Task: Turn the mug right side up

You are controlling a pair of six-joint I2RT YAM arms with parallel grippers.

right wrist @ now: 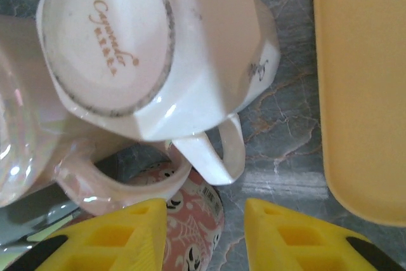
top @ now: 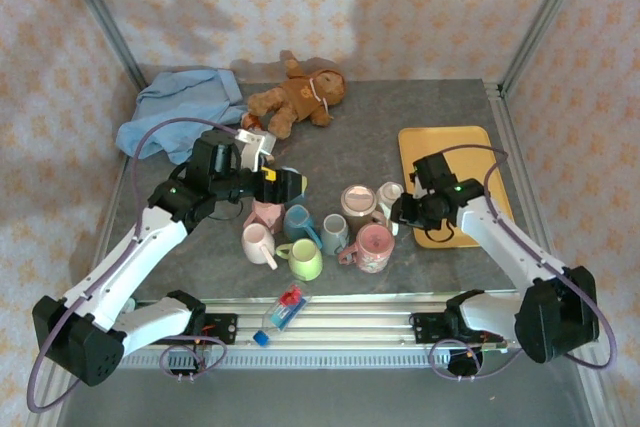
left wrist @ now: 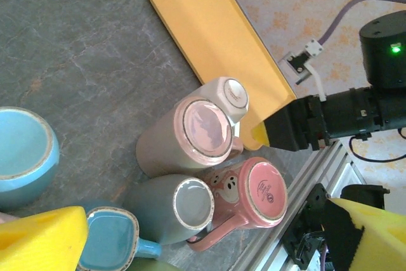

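the grey stone-patterned table [top: 360, 147] carries everything. a yellow tray [top: 445, 147] lies along its right side. a blue cloth [top: 185, 112] is bunched at the far left, with a brown teddy bear [top: 300, 97] just beside it. the left gripper [top: 293, 185] hangs over the left part of a cluster of mugs, its 2 yellow fingers spread wide with nothing between them. the right gripper [right wrist: 206, 236] sits between the tray and the cluster. its fingers stand a little apart, pinching nothing, just short of the handle of the white mug [right wrist: 190, 61]. that faceted mug stands upside down, printed base up, just left of the tray and touching a pearly pink mug [left wrist: 203, 132], which is also base up. 2 more inverted mugs stand close by: a grey-blue mug [left wrist: 190, 204] and a pink web-print mug [left wrist: 263, 191]. a small bottle [top: 283, 309] lies on the front rail.
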